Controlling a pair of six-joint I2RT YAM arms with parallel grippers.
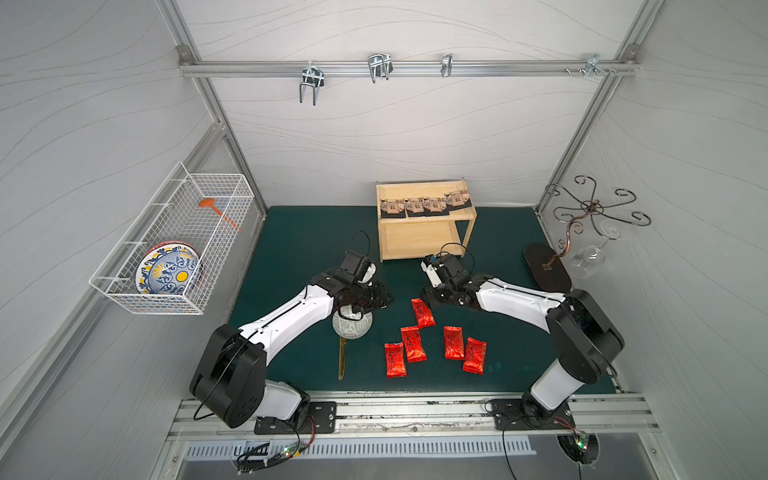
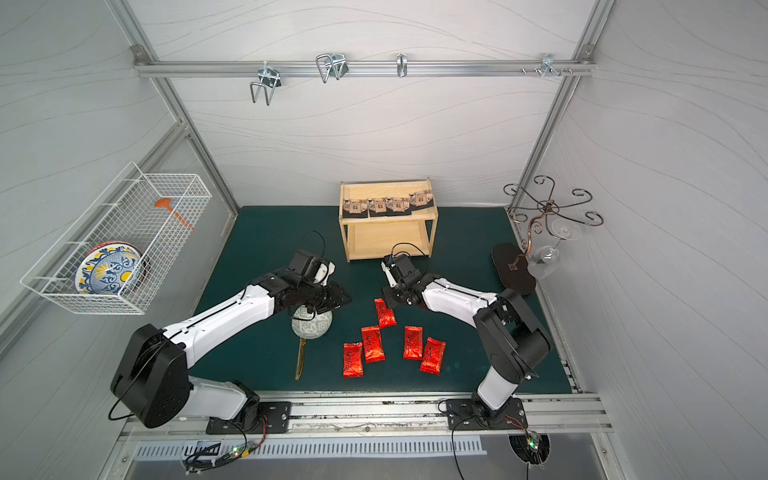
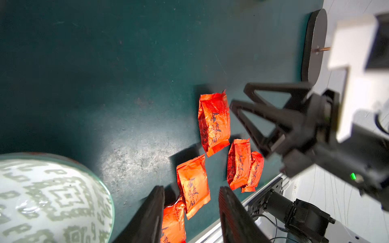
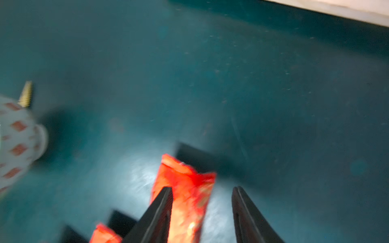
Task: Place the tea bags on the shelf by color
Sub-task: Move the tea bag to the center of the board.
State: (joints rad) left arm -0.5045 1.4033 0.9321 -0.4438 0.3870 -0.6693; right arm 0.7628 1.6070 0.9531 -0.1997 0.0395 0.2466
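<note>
Plainly the right claw (image 3: 237, 97), open and empty, hovers over the red sachet (image 3: 214, 124) nearest the shelf (image 1: 415, 241), which lies lengthwise roughly toward that shelf.

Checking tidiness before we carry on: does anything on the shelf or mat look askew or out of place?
The rightmost beige packet on the top tray of the shelf sits rotated, out of line with its three neighbours. Otherwise nothing looks damaged or spilled.
</note>
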